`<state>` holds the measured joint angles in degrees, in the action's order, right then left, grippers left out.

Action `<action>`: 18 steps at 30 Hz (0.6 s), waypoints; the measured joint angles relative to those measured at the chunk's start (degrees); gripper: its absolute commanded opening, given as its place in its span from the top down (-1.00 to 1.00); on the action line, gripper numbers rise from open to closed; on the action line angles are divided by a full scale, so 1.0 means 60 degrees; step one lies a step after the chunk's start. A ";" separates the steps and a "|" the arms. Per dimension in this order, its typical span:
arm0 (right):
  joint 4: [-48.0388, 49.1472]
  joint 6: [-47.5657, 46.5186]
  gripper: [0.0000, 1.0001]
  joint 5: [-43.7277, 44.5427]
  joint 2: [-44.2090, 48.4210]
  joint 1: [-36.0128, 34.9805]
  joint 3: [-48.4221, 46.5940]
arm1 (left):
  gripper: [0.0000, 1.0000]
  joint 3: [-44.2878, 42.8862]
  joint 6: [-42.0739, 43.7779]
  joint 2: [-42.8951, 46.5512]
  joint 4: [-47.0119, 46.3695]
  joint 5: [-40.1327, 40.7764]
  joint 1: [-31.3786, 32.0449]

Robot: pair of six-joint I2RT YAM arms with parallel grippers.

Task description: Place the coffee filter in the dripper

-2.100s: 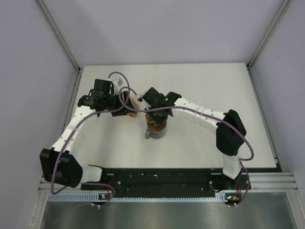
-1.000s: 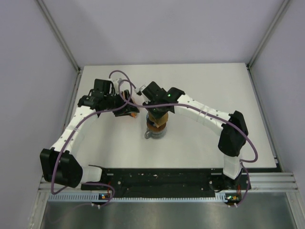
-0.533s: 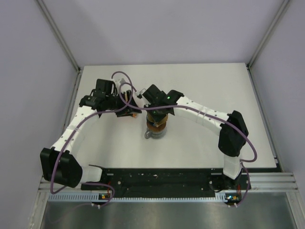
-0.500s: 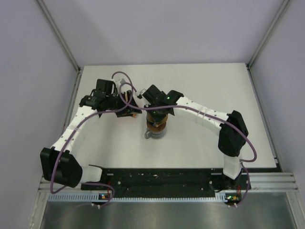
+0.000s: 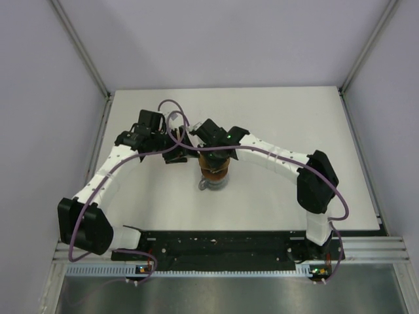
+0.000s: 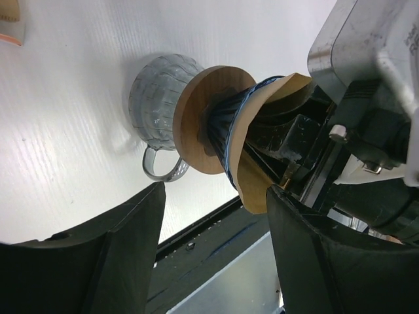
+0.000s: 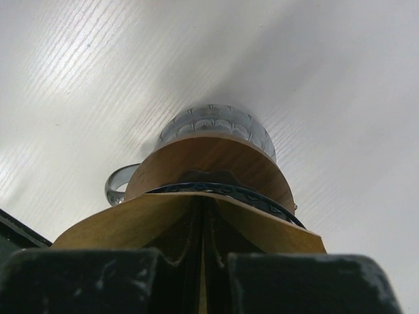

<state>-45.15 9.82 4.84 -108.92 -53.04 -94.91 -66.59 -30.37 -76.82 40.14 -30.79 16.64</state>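
So there's a grey see-through glass jug (image 6: 154,91) standing upright near the middle of the white table (image 5: 275,118), with its handle sticking out at about 8 o'clock seen from above. A brown round ring (image 6: 193,131) sits flat on its mouth. An orange-and-white pack corner (image 6: 9,23) peeks in at 10 o'clock of the left wrist view.

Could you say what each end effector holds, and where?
The right end effector apparently pinches the rim of the thin tan paper coffee filter; left end effector holds nothing.
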 measured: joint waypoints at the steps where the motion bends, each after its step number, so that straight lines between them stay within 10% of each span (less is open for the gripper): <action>1: 0.0036 0.0033 1.00 0.0011 0.0000 0.0004 0.0055 | -0.30 0.0025 -0.0004 -0.0022 -0.0011 0.0004 0.0015; 18: 0.0011 0.0237 1.00 0.0149 0.0091 0.0109 0.0197 | 0.35 0.0095 0.0036 -0.0685 -0.0455 0.0361 0.0670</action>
<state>-45.08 11.25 5.74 -108.38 -52.38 -93.73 -66.02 -30.15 -80.93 37.41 -28.62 20.67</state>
